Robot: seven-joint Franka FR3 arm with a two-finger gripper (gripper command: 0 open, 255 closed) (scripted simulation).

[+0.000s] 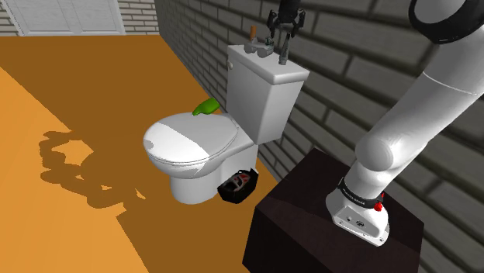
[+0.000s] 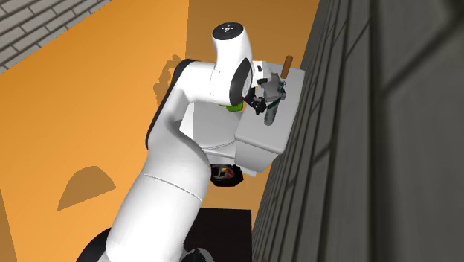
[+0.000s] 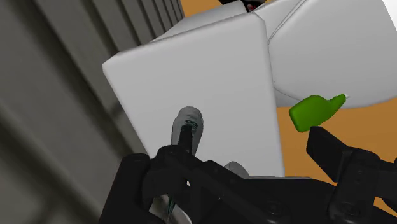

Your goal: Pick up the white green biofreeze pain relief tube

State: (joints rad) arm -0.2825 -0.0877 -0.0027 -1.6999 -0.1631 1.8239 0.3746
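The tube [image 3: 189, 124] is pale grey-white with thin green markings. It stands on end on the white toilet tank lid [image 3: 210, 76], close to the grey brick wall. My black gripper [image 3: 254, 143] hovers right over the lid, open. One finger [image 3: 184, 143] lies against the tube and the other finger [image 3: 327, 146] stands far off, so nothing is clasped. From the side, the gripper [image 1: 281, 45] hangs above the tank's wall-side end. In the second exterior view the tube [image 2: 271, 112] shows just beyond the gripper [image 2: 260, 104].
A brown-handled item [image 1: 252, 32] and small grey items [image 1: 264, 51] also sit on the tank lid. A green bottle [image 1: 205, 107] lies behind the closed toilet seat [image 1: 190, 139]. A black basket [image 1: 238, 184] sits on the orange floor beside the bowl. The brick wall [image 1: 349, 70] is close behind.
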